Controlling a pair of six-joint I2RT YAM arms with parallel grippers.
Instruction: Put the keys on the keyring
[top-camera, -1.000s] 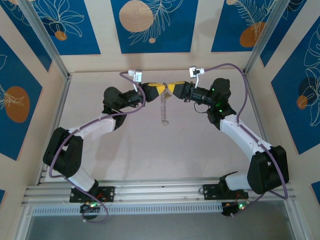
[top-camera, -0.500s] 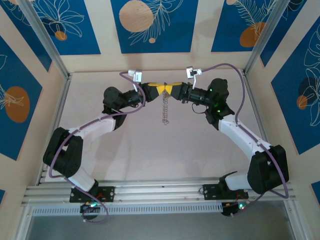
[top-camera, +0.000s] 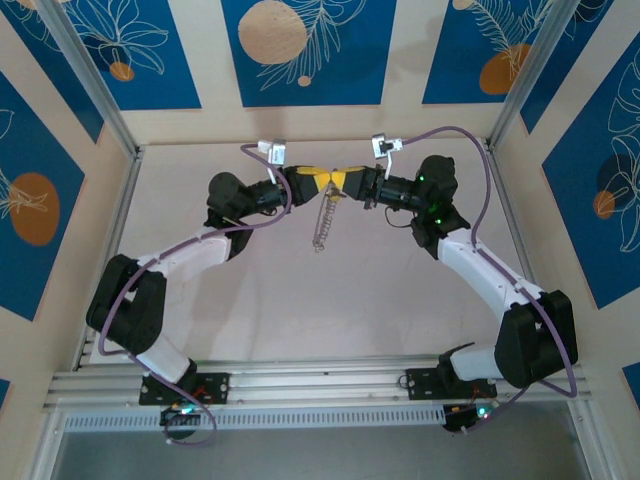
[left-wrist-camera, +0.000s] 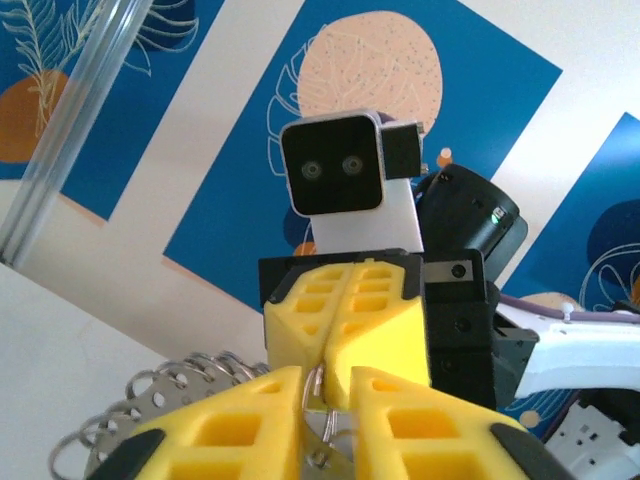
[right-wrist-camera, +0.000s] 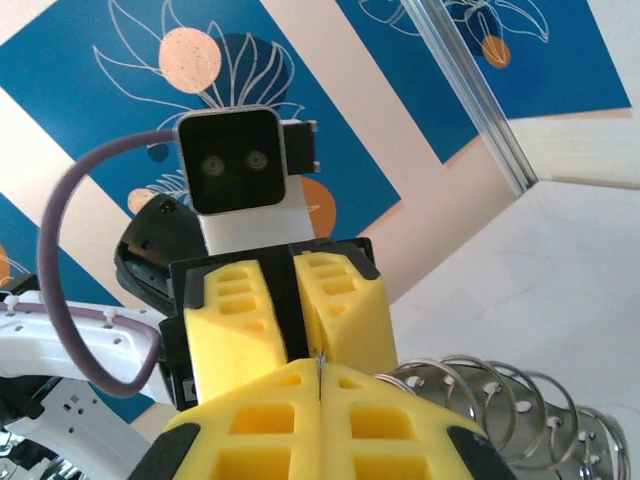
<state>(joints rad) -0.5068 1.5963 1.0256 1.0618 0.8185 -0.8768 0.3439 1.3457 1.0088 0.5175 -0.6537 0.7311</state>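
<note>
Clamped at its top wire by the pressed-together right claw (right-wrist-camera: 318, 375), loosely straddled by the slightly parted left claw (left-wrist-camera: 327, 400) — keyring (top-camera: 322, 222), dangling tilted beneath both over the desk (top-camera: 250, 290).

A matte, pale pinkish-beige flat tabletop (top-camera: 330, 310) runs from a ribbed silver aluminium rail (top-camera: 320, 382) along its near edge back to the far wall (top-camera: 400, 120). A thin dark-grey metal keyring fringed with silvery pieces (top-camera: 322, 225) dangles over its far middle; whether the lower end touches the surface cannot be told
</note>
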